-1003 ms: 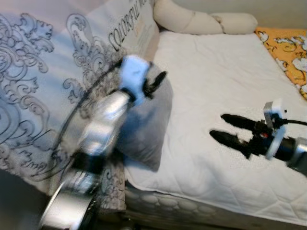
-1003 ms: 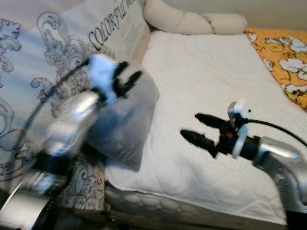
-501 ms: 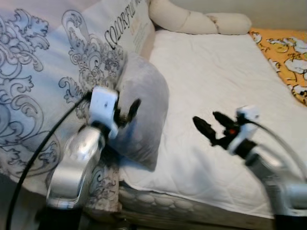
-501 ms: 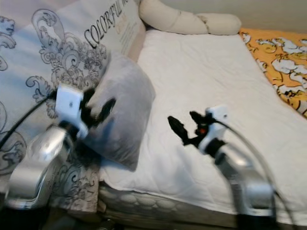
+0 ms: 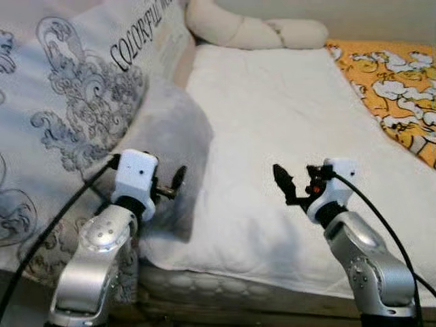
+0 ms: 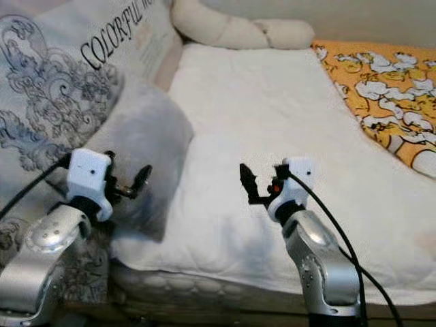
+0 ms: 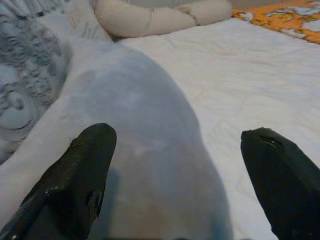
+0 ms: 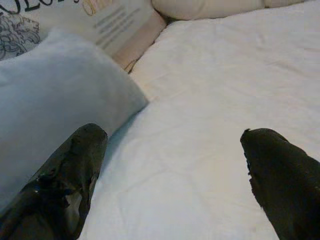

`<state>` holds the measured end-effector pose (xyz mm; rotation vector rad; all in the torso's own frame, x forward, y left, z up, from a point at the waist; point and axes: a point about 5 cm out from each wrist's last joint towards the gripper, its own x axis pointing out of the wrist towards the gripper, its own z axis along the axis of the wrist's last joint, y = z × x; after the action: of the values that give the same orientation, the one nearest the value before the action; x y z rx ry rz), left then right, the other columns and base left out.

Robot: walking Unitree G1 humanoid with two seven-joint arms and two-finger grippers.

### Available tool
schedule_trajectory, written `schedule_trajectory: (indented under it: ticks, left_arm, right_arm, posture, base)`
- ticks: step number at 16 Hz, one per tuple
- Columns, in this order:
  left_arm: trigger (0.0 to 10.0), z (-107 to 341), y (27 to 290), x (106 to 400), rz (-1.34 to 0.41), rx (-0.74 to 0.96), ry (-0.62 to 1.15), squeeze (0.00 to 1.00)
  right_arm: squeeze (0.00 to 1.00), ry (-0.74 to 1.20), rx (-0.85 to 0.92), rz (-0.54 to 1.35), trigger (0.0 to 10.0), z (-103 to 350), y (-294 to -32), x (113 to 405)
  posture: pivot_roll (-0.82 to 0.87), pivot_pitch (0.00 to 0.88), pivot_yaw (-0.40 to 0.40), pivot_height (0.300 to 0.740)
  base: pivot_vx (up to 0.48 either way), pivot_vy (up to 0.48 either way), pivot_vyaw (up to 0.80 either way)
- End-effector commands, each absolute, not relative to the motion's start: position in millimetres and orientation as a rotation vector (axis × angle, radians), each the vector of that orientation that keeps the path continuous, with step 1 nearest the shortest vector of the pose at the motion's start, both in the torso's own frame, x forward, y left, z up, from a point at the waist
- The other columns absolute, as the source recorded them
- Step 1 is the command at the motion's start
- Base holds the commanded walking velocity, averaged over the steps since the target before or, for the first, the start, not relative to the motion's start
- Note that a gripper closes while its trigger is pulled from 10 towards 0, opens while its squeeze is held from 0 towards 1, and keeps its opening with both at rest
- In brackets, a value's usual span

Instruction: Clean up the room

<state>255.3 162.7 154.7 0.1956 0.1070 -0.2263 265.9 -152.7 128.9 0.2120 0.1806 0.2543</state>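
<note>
Grey pillow (image 5: 167, 133) sits just ahead of the left gripper (image 7: 180, 170), whose fingers stand spread and empty, aimed at its rounded bulk near the bed's left edge beside the patterned duvet (image 5: 61, 116) at nine o'clock. The right gripper (image 8: 175, 170), likewise splayed and holding nothing, hovers over the white mattress pad (image 5: 286, 109), with the pillow at its ten o'clock. Neither gripper seems to touch the pillow now, though whether this is before or after some contact with it is hard to tell, and so is which way both must move next.

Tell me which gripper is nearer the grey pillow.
Left. The left gripper hovers open right at the grey pillow; the right gripper is open over the white mattress, farther off.
</note>
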Motion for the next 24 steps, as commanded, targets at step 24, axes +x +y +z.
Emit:
schedule_trajectory:
  ticks: [24]
  left_arm:
    - [10.0,147,195,257,-0.046,0.223,0.202,1.0]
  right_arm:
    - [0.0,0.212,0.016,0.114,10.0,124,-159,273]
  posture:
    - [-0.04,0.0,-0.031,0.74]
  base:
    - [0.0,-0.371,0.0]
